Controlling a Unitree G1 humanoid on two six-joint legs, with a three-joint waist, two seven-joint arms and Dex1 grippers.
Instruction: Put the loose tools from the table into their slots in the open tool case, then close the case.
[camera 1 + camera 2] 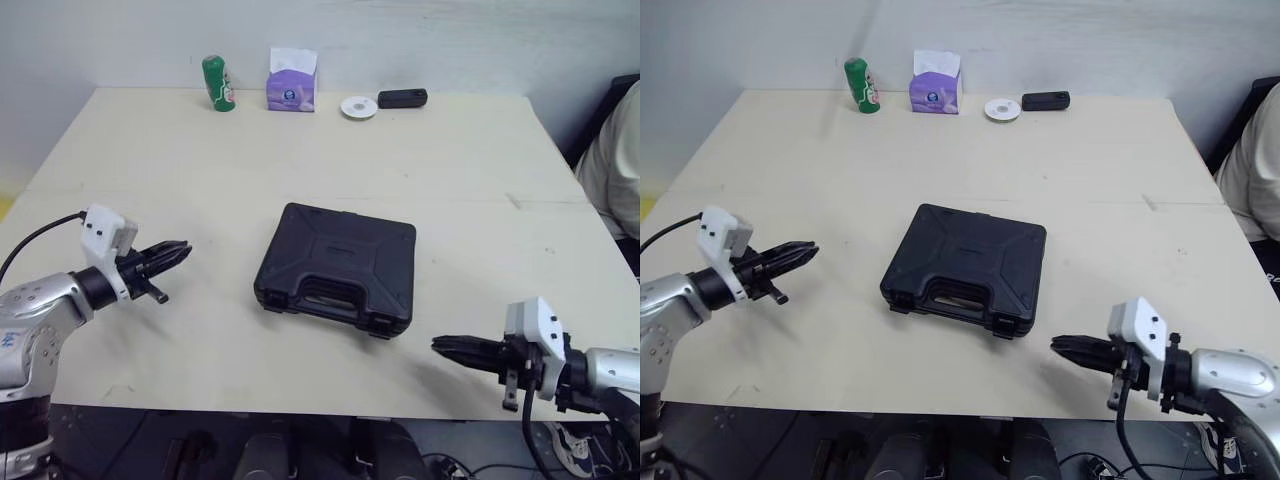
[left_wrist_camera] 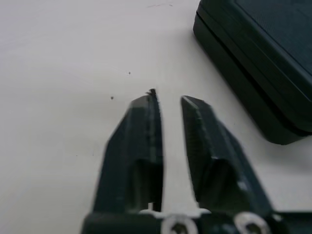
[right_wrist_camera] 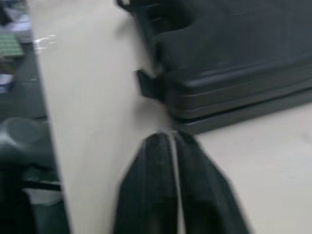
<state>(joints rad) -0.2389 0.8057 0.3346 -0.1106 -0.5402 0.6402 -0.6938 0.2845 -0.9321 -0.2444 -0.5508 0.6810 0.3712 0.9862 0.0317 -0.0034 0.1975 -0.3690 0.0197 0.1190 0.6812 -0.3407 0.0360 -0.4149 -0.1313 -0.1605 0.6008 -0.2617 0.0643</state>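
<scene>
Lying shut, tool case (image 1: pixel 336 268) runs left-right, handle (image 1: pixel 320 297) nearest; left gripper (image 1: pixel 180 250) seemingly ajar, right gripper (image 1: pixel 441 345) clenched.

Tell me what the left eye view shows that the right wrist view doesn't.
Left eye view adds the green can, tissue box, white disc and small black box along the table's far edge, the left claw, and a person at the right. Right wrist view adds little: a latch seen close, from low down. Both share the closed black case, the table and the right claw.
</scene>
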